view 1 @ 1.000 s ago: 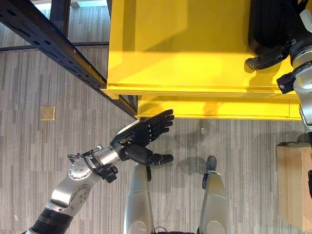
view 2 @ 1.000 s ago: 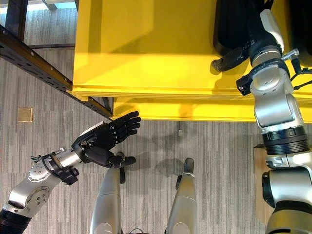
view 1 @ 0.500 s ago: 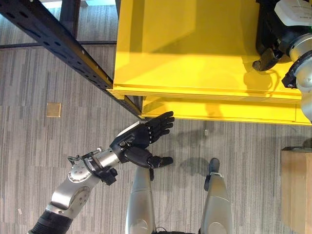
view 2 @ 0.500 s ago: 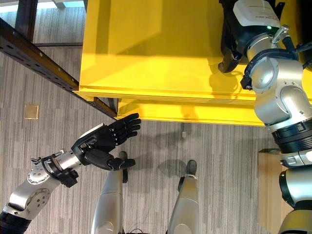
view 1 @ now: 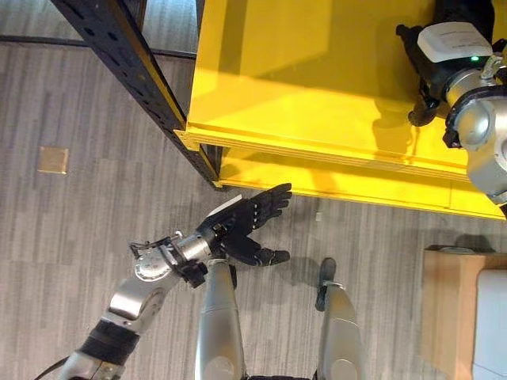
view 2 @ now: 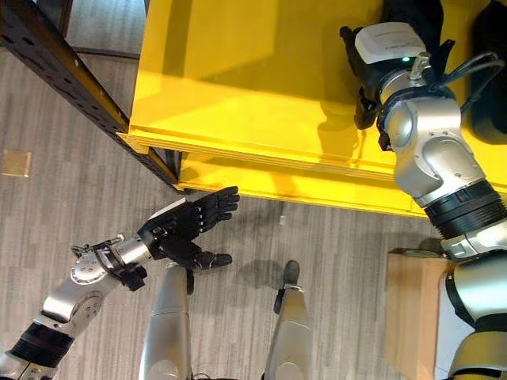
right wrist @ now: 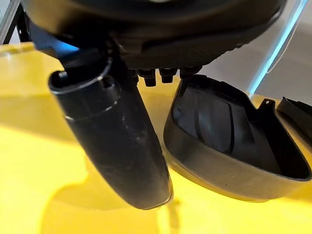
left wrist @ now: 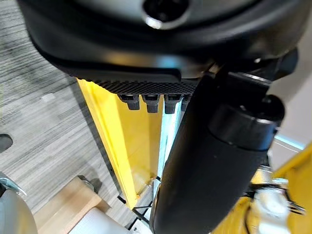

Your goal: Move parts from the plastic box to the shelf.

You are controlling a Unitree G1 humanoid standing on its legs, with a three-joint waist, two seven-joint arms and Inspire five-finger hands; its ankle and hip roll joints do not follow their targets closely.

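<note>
The big yellow shelf stands in front of me. A black curved shell part (right wrist: 229, 141) lies on it at the far right. My right hand (view 1: 426, 75) reaches over the shelf just beside that part, with the thumb (right wrist: 117, 136) stretched out and nothing held. The fingertips (right wrist: 161, 75) point towards the part; whether they touch it I cannot tell. My left hand (view 1: 242, 222) hovers over the floor below the shelf's front rim (view 1: 317, 154), fingers straight and holding nothing.
A black perforated shelf rail (view 1: 127, 63) runs diagonally along the shelf's left side. A pale wooden crate (view 1: 447, 309) stands on the floor at the lower right. A small tan square (view 1: 53, 160) lies on the grey floor at the left.
The camera has shifted. My right hand has turned and reached deeper over the shelf, towards the black part. The left hand keeps its open pose.
</note>
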